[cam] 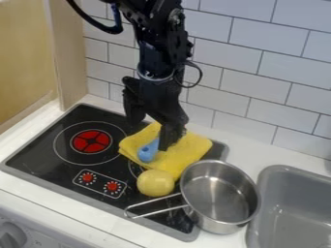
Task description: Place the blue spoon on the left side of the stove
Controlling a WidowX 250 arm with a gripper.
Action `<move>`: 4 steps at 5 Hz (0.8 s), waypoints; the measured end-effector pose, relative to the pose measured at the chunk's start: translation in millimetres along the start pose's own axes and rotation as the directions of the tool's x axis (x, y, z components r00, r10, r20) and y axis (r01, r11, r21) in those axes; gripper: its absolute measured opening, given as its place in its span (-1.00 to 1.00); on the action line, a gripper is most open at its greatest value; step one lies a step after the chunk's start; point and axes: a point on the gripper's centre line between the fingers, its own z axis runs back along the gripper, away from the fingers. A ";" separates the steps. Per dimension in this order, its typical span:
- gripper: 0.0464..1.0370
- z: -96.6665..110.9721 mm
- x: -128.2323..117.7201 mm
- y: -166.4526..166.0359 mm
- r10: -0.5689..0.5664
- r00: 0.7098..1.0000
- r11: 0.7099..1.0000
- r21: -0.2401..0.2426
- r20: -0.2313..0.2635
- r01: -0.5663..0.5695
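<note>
The gripper (pixel 150 137) stands wide above the stove (pixel 42 154); beneath it, the blue spoon (pixel 147 152) lies on the yellow cloth (pixel 184 154), beside the finger nearer the metal pot (pixel 219 193).

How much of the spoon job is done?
Only the start looks done: the open gripper is beside the blue spoon. Nothing seems in hand; the spoon's on the yellow cloth. Left: grab it, then place it on the left side of the stove, by the red burner.
</note>
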 end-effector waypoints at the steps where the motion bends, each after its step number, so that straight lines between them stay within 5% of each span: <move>1: 0.92 -10.1 -16.3 -4.6 -0.005 0.998 1.000 -0.013 -0.057 0.004; 4: 0.92 -18.8 -12.2 -3.6 -0.024 0.995 0.999 -0.038 -0.092 0.021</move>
